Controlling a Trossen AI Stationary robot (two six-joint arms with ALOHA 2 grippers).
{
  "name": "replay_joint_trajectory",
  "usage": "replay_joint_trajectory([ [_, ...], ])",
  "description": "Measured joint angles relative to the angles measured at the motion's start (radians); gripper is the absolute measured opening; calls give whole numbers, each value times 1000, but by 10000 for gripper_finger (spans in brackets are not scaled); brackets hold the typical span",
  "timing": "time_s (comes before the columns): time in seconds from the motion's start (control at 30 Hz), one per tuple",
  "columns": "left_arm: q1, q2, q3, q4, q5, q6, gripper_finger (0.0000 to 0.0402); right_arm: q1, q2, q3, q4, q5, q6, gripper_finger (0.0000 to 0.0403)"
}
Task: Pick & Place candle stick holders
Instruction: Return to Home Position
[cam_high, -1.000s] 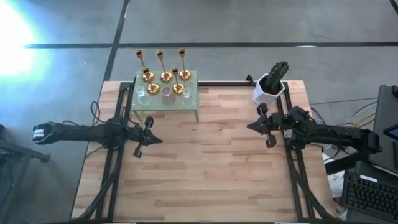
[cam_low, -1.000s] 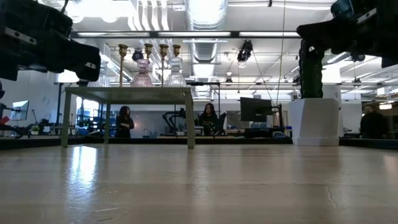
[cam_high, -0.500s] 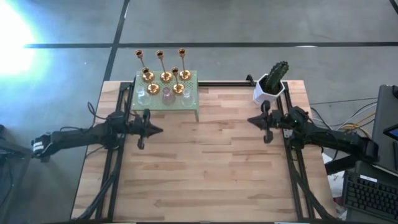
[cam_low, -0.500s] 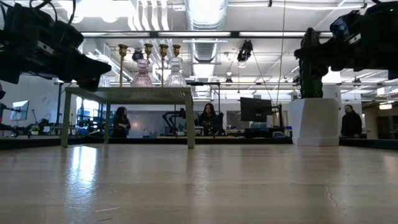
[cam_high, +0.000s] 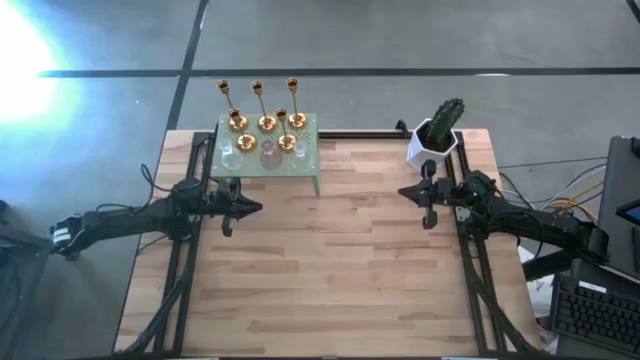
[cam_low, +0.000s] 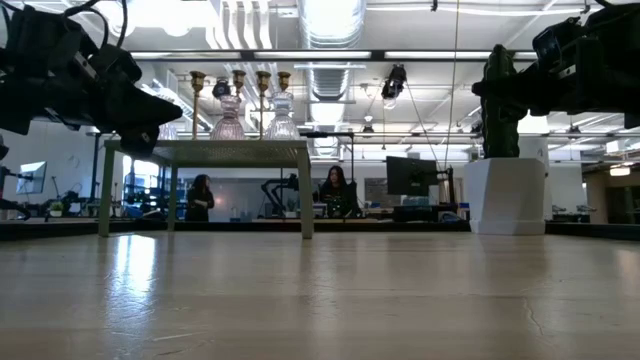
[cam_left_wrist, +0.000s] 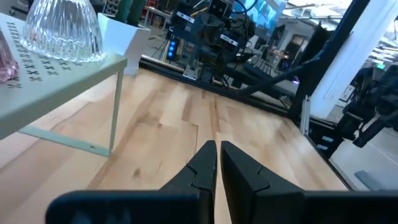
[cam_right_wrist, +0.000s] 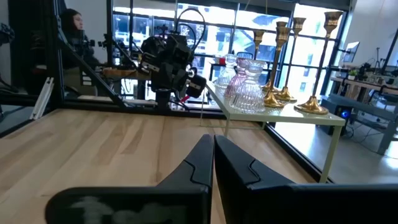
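High view: since a second ago the left gripper (cam_high: 252, 208) has swung nearer the pale green metal shelf (cam_high: 311, 150), and the right gripper (cam_high: 404, 193) has slid toward the white pot with a green cactus (cam_high: 432, 143). Both hang over the light wooden table (cam_high: 330, 270), fingers pressed together on nothing. Five shiny gold metal candlesticks (cam_high: 267, 123), round-based and thin-stemmed, stand on the shelf's back part. Three small ribbed glass holders (cam_high: 269, 153), one pinkish, stand in front.
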Motion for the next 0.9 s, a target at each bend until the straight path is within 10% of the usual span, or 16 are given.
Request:
replay_joint_trajectory([
  [0.9, -1, -320, 0, -15, 0, -8, 27, 43, -440, -1, -92, -3, 2, 9],
])
